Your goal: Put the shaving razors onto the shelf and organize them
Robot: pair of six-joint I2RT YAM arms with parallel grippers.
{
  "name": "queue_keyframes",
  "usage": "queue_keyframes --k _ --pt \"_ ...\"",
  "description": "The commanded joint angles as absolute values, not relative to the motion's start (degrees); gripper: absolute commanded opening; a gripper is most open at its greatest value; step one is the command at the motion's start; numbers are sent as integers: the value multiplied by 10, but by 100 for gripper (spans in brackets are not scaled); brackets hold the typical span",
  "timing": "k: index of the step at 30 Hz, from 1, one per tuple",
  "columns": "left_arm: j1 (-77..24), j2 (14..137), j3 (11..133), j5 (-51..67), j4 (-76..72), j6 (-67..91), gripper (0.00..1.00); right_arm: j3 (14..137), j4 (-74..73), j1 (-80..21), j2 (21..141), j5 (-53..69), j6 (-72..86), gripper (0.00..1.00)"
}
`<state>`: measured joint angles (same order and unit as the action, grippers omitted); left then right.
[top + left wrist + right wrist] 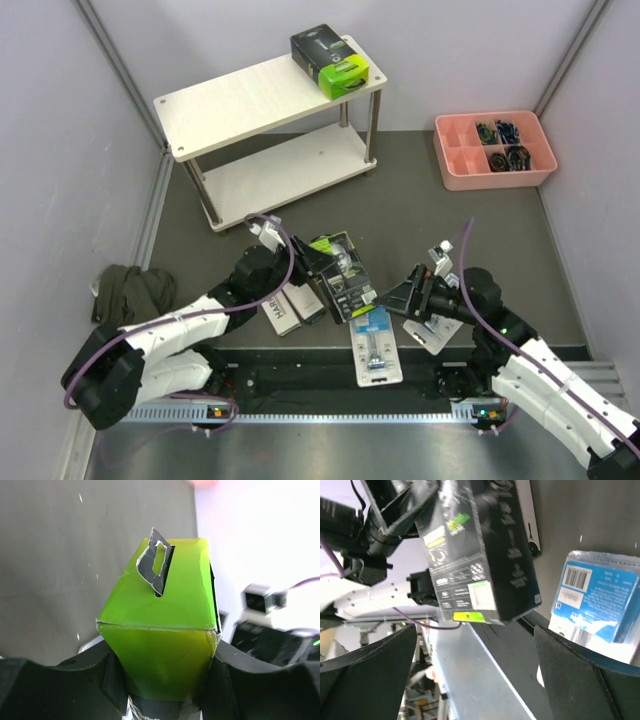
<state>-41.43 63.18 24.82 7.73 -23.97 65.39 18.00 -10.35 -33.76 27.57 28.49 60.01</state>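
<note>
I am working over the dark tabletop (420, 210). The two-tier wooden shelf (250, 100) is standing at the far side, well apart from my arms. One black and lime-green razor pack (330, 60) is lying at the right end of the top board, and I think there is room beside it.

My left gripper (308, 265) is holding the second black and lime-green pack (340, 275) up off the tabletop. Its jaws are squeezing tight on the green end of the pack. The green top with the torn hang tab is pointing back toward the wrist. My right gripper (402, 297) is hanging near it with its jaws spread wide and nothing in them.

To do this step well, I think I should carry the pack high so it clears the shelf edge. Then I should lay it flat just beside its twin and let go only when it is resting on the board. The grip is at one end, so the pack could swing, and slow moves look safer.

The two white Harry's boxes (290, 310) and a blue blister pack (377, 345) are lying on the tabletop near my arms.
</note>
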Motion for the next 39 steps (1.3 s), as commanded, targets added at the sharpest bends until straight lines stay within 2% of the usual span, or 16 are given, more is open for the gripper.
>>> queue_keyframes --k 1,8,13,19,23,29,31,33,39 --pt "-396 585 230 18 -354 736 0 144 87 -343 319 289 694 99" --pt "-360 570 211 -38 -393 787 0 196 174 -343 432 291 689 99" --pt "-311 598 207 24 -446 805 0 193 302 -349 511 292 725 99" --pt "-270 637 199 75 -526 838 0 224 369 -381 617 286 726 99" --pt "-267 650 203 93 -537 845 0 224 505 -382 677 286 759 99" --pt "-266 650 201 98 -545 848 0 252 562 -392 753 281 779 98" --pt "-266 649 199 98 -547 853 0 255 591 -394 772 273 785 88" --pt "-266 645 194 96 -548 854 0 258 629 -396 784 275 795 72" --pt "-266 623 170 52 -545 875 0 281 629 -424 797 266 792 62"
